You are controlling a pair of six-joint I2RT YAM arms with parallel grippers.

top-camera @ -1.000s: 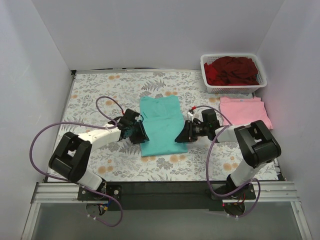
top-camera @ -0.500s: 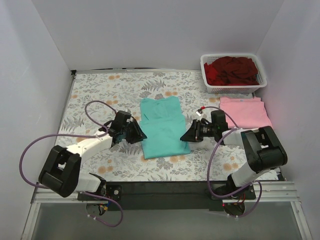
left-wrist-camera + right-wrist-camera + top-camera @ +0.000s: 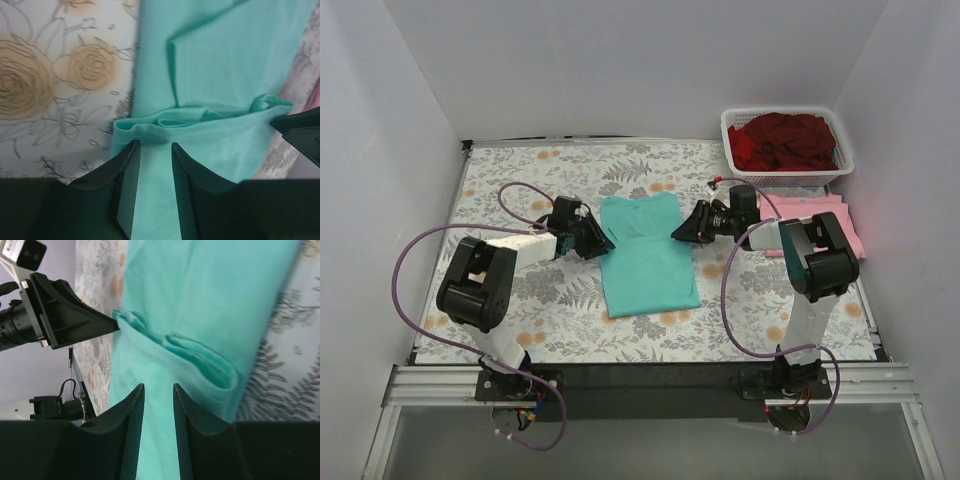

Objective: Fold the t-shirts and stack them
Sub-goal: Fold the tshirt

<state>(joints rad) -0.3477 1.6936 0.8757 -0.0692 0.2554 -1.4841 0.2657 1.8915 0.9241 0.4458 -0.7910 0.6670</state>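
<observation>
Two arms reach in from either side in the top view, and between them the teal t-shirt [image 3: 647, 272] lies lengthways in the middle of the floral desk [image 3: 510, 175]. Left claw [image 3: 608, 242] is right on the shirt's left edge, a little beyond its middle; right claw [image 3: 676, 232] is on the right edge, straight across from it. Off to the right, the pink t-shirt [image 3: 798, 205] lies flat, partly under the right arm, just in front of the white lattice basket [image 3: 785, 179] in the far right corner, where the dark red t-shirts [image 3: 785, 140] sit in a heap. Purple cables [image 3: 415, 262] loop off both arms. Over to the left wrist view: the two black fingers [image 3: 127, 170] stand close together, part open at the shirt's side edge, teal cloth bunched at their tips. From there a raised ridge of fabric runs across to the right claw [image 3: 295, 132], which shows at the right edge. Beyond the ridge the shirt lies flat, with one folded panel on top, and the flowered desk shows on the left. Now the right wrist view: same story mirrored, fingers [image 3: 131, 415] near together and part open at the opposite edge, the teal ridge stretching away to the left claw [image 3: 114, 319] at the far side.
</observation>
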